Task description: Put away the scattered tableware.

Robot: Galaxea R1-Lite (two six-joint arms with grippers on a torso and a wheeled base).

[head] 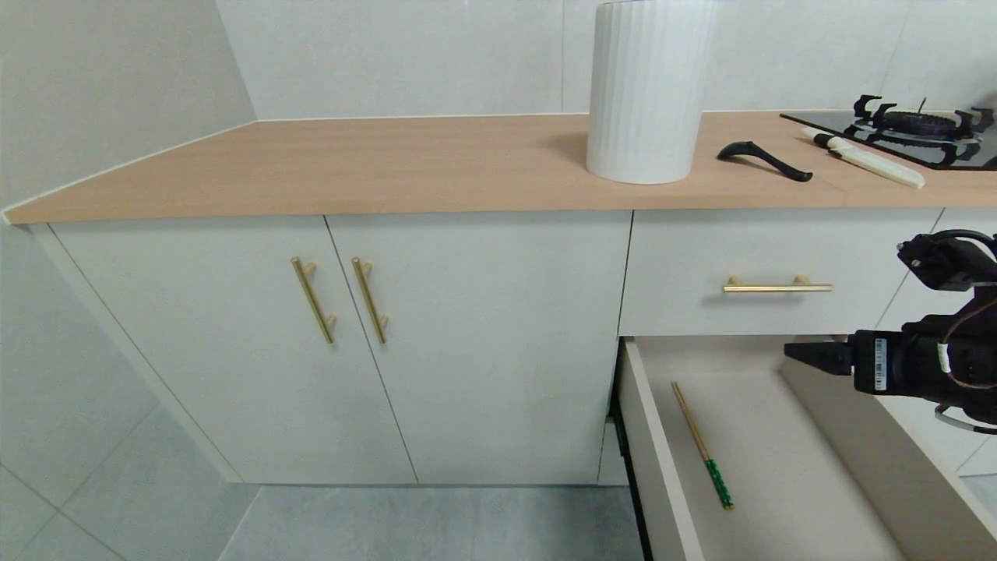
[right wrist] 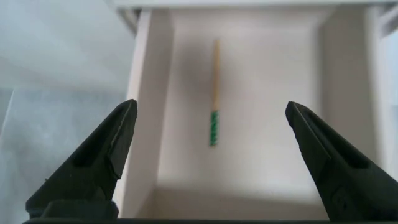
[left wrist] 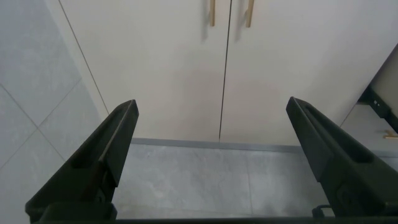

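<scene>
A pair of wooden chopsticks (head: 701,446) with green ends lies on the floor of the open lower drawer (head: 645,436). In the right wrist view the chopsticks (right wrist: 214,93) lie lengthwise in the drawer (right wrist: 149,124). My right gripper (head: 808,354) hangs over the drawer's right side, open and holding nothing (right wrist: 210,109). On the countertop lie a black curved utensil (head: 763,160) and a white knife (head: 864,158). My left gripper (left wrist: 211,104) is open and empty, facing the cabinet doors low over the floor.
A tall white ribbed container (head: 646,89) stands on the wooden countertop (head: 350,164). A black stove (head: 919,128) sits at the back right. Above the open drawer is a closed drawer with a gold handle (head: 777,287). Two cabinet doors with gold handles (head: 314,300) are at the left.
</scene>
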